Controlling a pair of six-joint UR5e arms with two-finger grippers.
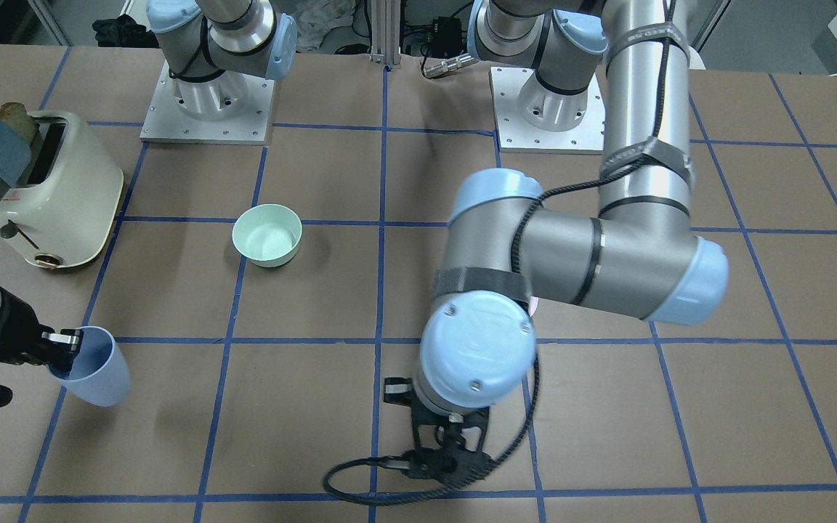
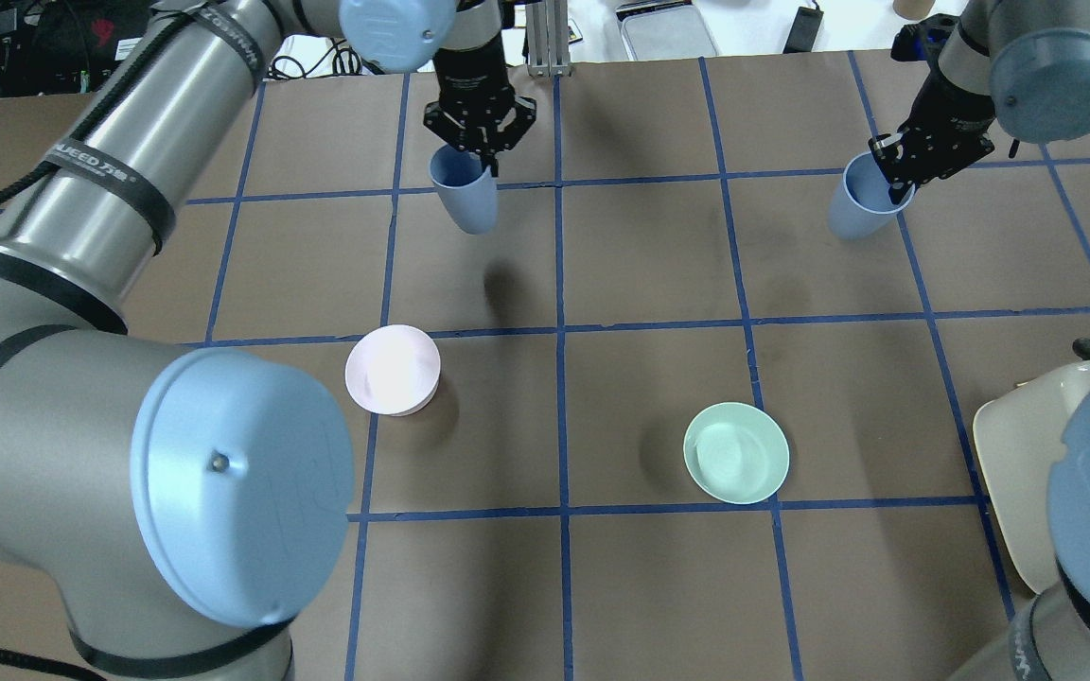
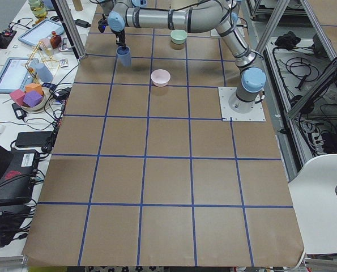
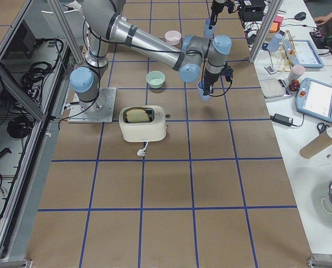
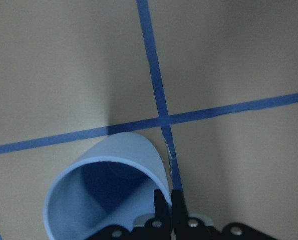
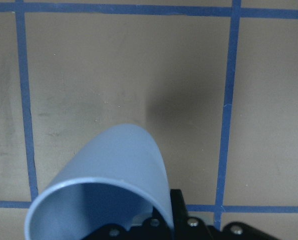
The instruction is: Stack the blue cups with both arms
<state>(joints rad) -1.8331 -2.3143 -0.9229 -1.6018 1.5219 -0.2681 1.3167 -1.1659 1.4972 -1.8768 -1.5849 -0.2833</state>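
Two blue cups (image 2: 469, 203) (image 2: 855, 216), one per gripper (image 2: 482, 163) (image 2: 895, 185)

From the front, the left arm (image 1: 578, 254) mostly hides its blue cup (image 2: 465, 197) and the pink bowl (image 2: 393, 369).

I count two blue cups: the left cup (image 2: 465, 200) pinched in my left hand (image 2: 481, 163), and the right cup (image 2: 857, 213) in my right hand (image 2: 895, 184). Two bowls sit on the tabletop (image 2: 659, 586), one mint-green bowl (image 2: 736, 452) and one pale pink bowl (image 2: 393, 369). One cream toaster (image 4: 145, 129) carries one slice of toast (image 4: 138, 114).
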